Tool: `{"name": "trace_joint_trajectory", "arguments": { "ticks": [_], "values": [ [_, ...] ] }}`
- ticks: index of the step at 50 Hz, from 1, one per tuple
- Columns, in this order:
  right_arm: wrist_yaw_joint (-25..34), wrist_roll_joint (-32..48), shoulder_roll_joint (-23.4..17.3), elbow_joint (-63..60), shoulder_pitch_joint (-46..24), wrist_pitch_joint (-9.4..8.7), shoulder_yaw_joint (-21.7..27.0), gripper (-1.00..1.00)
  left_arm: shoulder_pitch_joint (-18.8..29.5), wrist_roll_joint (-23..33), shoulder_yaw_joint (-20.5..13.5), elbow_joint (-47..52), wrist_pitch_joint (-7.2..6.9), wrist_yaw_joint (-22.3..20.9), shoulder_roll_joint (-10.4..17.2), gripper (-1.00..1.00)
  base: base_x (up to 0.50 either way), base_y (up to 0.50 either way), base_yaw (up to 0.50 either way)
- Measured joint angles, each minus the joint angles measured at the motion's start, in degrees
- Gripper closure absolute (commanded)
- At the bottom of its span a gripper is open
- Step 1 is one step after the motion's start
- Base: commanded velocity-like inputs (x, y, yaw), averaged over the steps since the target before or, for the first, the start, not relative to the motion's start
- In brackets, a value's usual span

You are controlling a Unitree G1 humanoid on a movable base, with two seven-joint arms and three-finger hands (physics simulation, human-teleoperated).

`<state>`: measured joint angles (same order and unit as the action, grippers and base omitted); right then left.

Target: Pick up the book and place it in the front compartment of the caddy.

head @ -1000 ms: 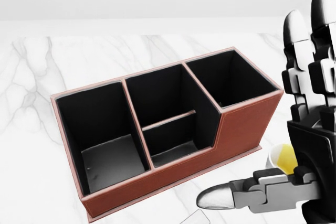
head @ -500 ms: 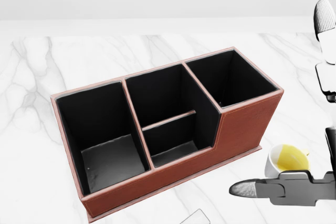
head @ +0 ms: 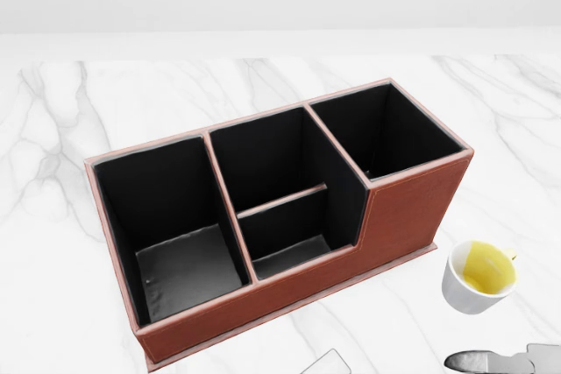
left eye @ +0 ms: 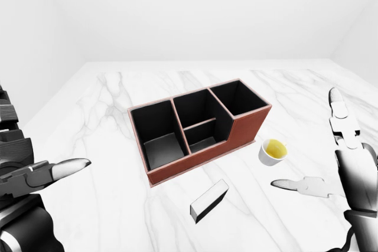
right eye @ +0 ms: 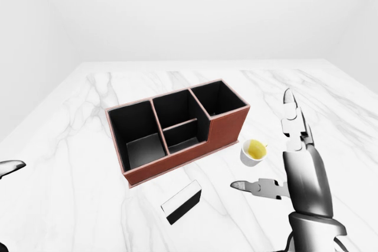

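Near the caddy (left eye: 198, 131), the book (left eye: 209, 201) lies flat, its long axis running near-left to far-right; both hands (left eye: 41, 175) (right eye: 277, 163) hover spread apart.

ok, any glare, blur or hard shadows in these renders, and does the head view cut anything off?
Left-eye view: flat, even light, sharp, no glare; the book casts barely any shadow. Head view: caddy compartments near black, only the floors catching grey; book cropped to a corner at the bottom edge, right robot hand clipped too. Right-eye view: cup sharp, soft shadow.
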<state>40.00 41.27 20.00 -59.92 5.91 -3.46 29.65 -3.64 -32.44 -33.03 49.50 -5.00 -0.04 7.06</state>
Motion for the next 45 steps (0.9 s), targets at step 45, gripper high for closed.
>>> {"name": "trace_joint_trajectory", "arguments": {
  "ticks": [45],
  "values": [
    [0.0,0.0,-1.0,-0.1,27.3,4.78,-14.4,-1.0,0.0,-0.2,-0.2,0.2,0.0,0.0,0.1,-1.0,0.0,0.0,0.0]
  ]
}}
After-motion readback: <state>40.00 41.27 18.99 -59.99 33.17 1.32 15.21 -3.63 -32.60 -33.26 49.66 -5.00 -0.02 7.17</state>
